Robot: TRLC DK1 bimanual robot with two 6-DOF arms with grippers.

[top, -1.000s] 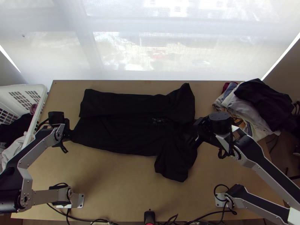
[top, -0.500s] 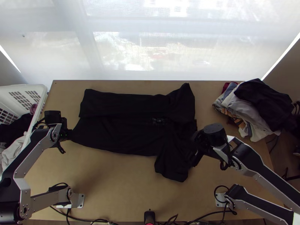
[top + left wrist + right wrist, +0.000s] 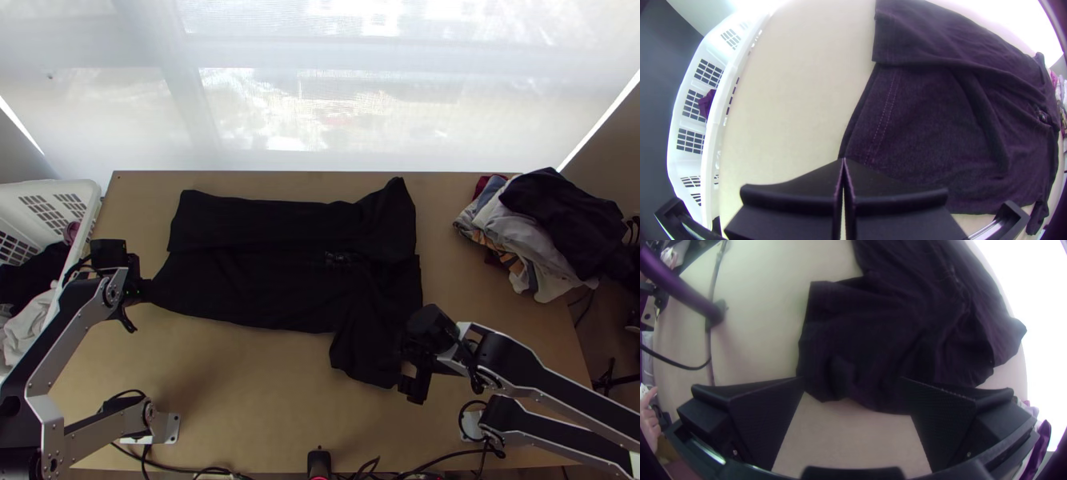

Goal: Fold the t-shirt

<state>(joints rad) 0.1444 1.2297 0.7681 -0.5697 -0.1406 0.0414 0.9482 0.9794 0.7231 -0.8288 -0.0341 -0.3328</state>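
One black T-shirt [image 3: 256, 284], far side folded over, lies mid-worktop [image 3: 256, 384], with open wood along its near edge. Two pincers: left pincer [image 3: 147, 292] clamped on the hem corner, right pincer [image 3: 406, 364] spread at the near sleeve.

t-shirt [image 3: 256, 284] and clothes [image 3: 532, 232] on table [image 3: 264, 392]

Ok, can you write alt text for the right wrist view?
Open right pincer at the edge of a wrinkled black t-shirt, one sleeve nearest it, on a light table; a black cable lies off to one side.
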